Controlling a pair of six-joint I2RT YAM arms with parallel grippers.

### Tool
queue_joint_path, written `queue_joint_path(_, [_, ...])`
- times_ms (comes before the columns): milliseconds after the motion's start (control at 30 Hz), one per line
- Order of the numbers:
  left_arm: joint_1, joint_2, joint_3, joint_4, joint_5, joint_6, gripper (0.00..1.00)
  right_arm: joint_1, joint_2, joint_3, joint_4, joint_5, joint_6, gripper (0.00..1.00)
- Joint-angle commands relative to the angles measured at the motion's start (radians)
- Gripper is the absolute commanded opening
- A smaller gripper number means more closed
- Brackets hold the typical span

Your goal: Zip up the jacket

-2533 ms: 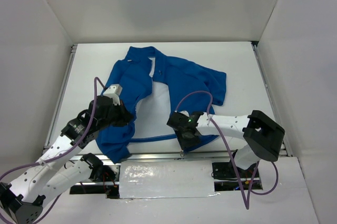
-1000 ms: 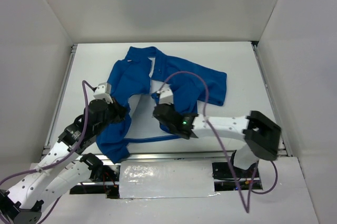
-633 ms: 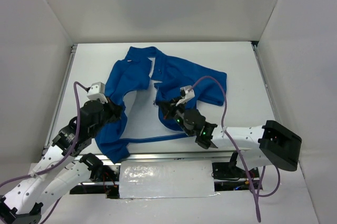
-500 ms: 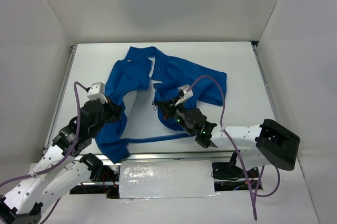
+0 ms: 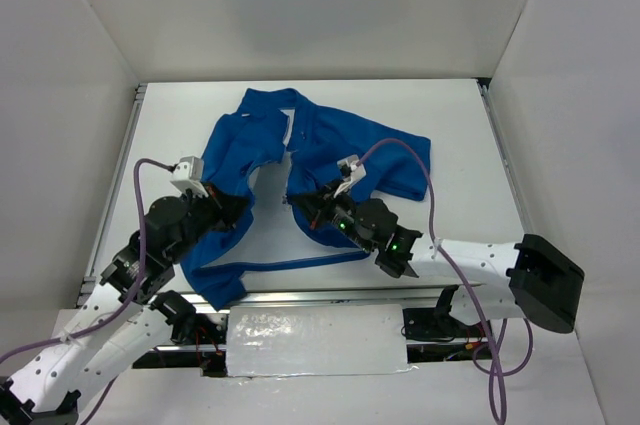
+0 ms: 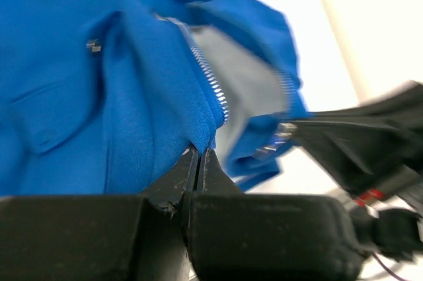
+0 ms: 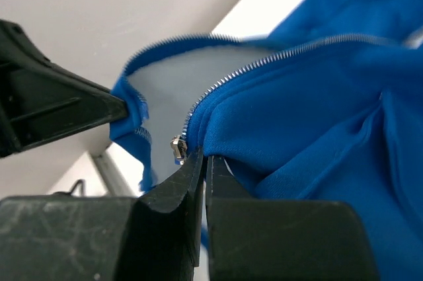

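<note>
The royal-blue jacket (image 5: 330, 145) lies open on the white table, collar at the far side, its two front edges lifted near the bottom. My left gripper (image 5: 238, 207) is shut on the left front edge (image 6: 168, 116), right beside the zipper teeth (image 6: 206, 76). My right gripper (image 5: 300, 203) is shut on the right front edge (image 7: 297, 122), with the metal zipper slider (image 7: 177, 149) just left of its tips. The pale lining (image 7: 178, 79) shows between the two edges. The left gripper's black fingers (image 7: 59, 106) show in the right wrist view, close by.
White walls enclose the table (image 5: 450, 105) on three sides. A metal rail (image 5: 300, 297) runs along the near edge in front of the arm bases. The jacket's hem strip (image 5: 290, 263) trails across the table between the arms.
My right gripper has moved from the near hem up and left with the right front edge. My left gripper has lifted its edge a little higher. The two edges are now close together.
</note>
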Motion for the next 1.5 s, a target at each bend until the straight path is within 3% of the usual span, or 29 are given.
queue_joint_path(0, [0.0, -0.053, -0.06, 0.271, 0.169, 0.01, 0.0, 0.006, -0.059, 0.061, -0.148, 0.015, 0.184, 0.0])
queue_joint_path(233, [0.0, -0.031, -0.139, 0.394, 0.226, -0.03, 0.0, 0.029, -0.061, 0.117, -0.373, 0.007, 0.337, 0.0])
queue_joint_path(467, [0.0, -0.033, -0.186, 0.452, 0.227, -0.033, 0.0, 0.041, -0.024, 0.156, -0.433, -0.03, 0.386, 0.0])
queue_joint_path(1467, [0.0, 0.015, -0.219, 0.435, 0.238, -0.024, 0.0, 0.054, 0.045, 0.242, -0.475, 0.013, 0.388, 0.0])
